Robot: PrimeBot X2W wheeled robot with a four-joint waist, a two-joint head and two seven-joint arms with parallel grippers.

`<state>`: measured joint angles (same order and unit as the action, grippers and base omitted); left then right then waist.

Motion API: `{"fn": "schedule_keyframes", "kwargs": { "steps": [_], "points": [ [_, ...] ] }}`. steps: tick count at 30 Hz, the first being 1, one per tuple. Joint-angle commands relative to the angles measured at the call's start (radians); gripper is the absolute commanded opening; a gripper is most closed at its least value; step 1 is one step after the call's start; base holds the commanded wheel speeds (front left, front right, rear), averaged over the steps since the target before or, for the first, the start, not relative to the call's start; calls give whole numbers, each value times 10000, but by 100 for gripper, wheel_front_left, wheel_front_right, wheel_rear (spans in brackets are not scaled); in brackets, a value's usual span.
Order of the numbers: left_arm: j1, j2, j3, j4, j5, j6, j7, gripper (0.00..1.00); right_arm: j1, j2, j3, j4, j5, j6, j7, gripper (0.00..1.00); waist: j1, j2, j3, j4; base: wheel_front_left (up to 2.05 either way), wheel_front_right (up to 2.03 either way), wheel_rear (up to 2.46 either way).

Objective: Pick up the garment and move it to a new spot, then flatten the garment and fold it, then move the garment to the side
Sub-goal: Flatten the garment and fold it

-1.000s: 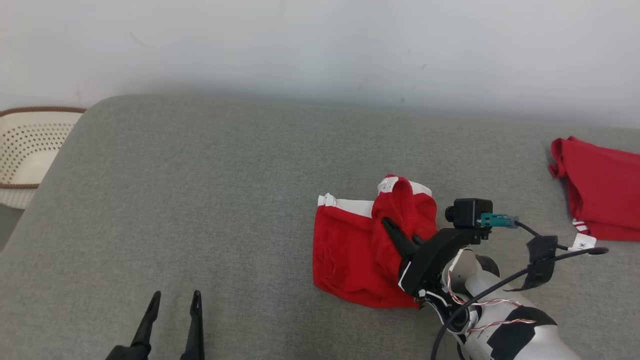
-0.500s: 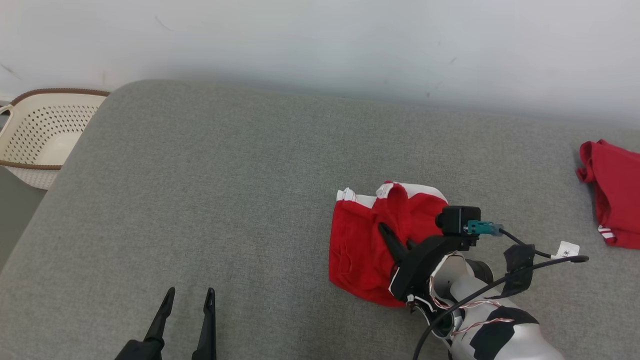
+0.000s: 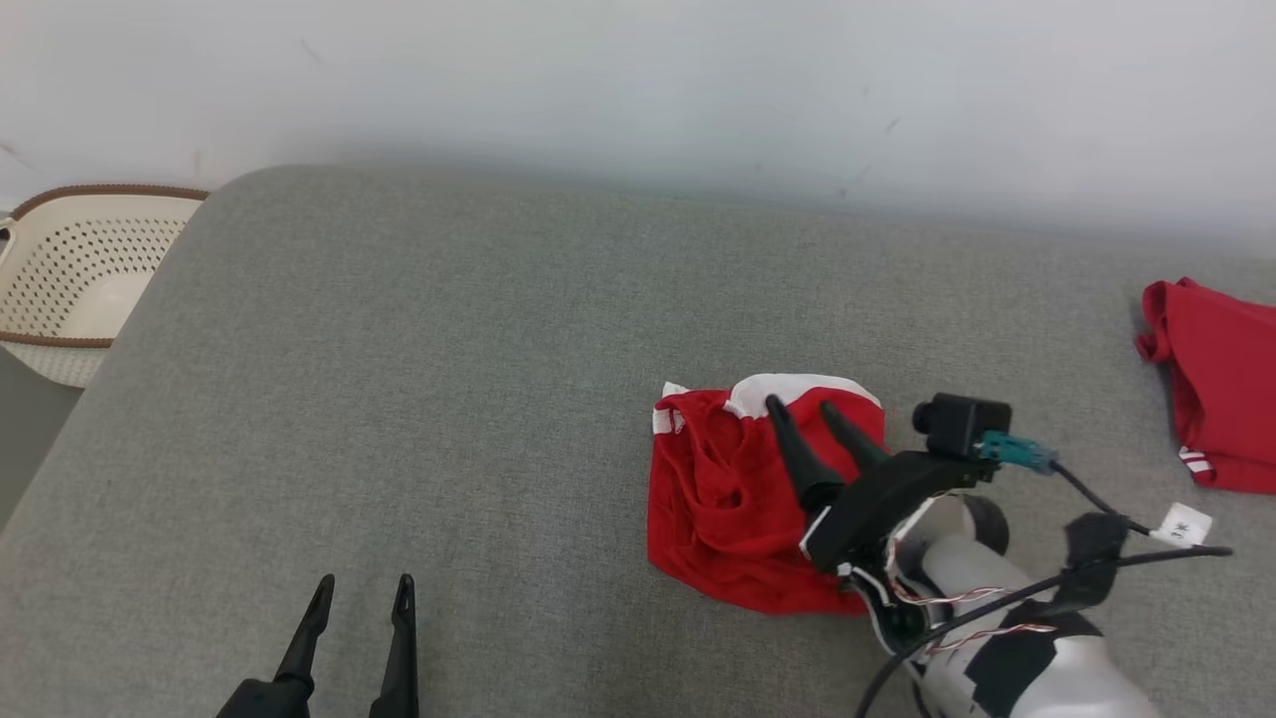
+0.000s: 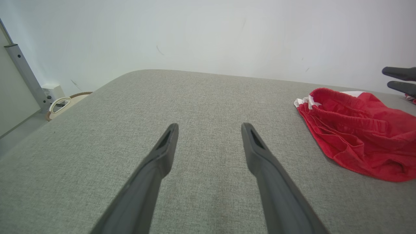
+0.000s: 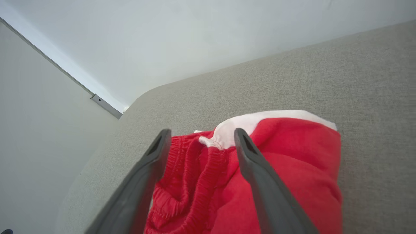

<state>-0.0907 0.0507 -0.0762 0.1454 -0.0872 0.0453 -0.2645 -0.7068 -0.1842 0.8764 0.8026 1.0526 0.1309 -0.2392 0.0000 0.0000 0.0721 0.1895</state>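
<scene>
The garment (image 3: 728, 499), red shorts with white trim, lies crumpled on the grey cushioned surface (image 3: 449, 379), right of centre. In the right wrist view the garment (image 5: 292, 169) sits under and between the fingers. My right gripper (image 3: 802, 407) hovers just over its upper right part, fingers spread open, nothing held. The left wrist view shows the garment (image 4: 357, 130) off to the right of my left gripper (image 4: 209, 128), which is open. In the head view that left gripper (image 3: 361, 588) rests at the lower left, far from the cloth.
A second red garment (image 3: 1211, 384) lies at the right edge of the surface. A cream perforated basket (image 3: 60, 279) stands beyond the surface's left edge. A pale wall (image 3: 638, 90) runs along the back. Bare grey surface stretches left of the garment.
My right gripper has opened and let go of the garment, which has dropped into a flatter crumpled heap. The head camera has shifted slightly. The left gripper stays open.
</scene>
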Motion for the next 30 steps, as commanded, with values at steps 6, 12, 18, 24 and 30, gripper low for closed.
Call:
{"fn": "schedule_keyframes", "kwargs": {
  "steps": [6,12,18,24,30],
  "points": [
    [165,1,196,-119,63,11,-11,100,399,-793,-703,-573,-553,-5,-248,100,0,0,-88,-257,0,0,0],
    [258,0,334,-252,155,-14,-11,100,933,-1232,-2082,-931,-1560,-5,-251,100,0,0,-69,-441,0,0,0],
    [238,0,332,-274,168,-46,-11,100,1556,-1045,-3073,-815,-2527,-5,-252,100,0,0,-12,-500,0,0,0],
    [129,0,276,-247,176,-57,-11,100,1670,-661,-2948,-469,-2527,-5,-73,100,0,0,85,-442,0,0,0],
    [12,0,213,-181,168,-92,-11,100,1473,-333,-2710,-200,-2055,-5,450,100,0,0,193,-297,0,0,0]
  ]
}}
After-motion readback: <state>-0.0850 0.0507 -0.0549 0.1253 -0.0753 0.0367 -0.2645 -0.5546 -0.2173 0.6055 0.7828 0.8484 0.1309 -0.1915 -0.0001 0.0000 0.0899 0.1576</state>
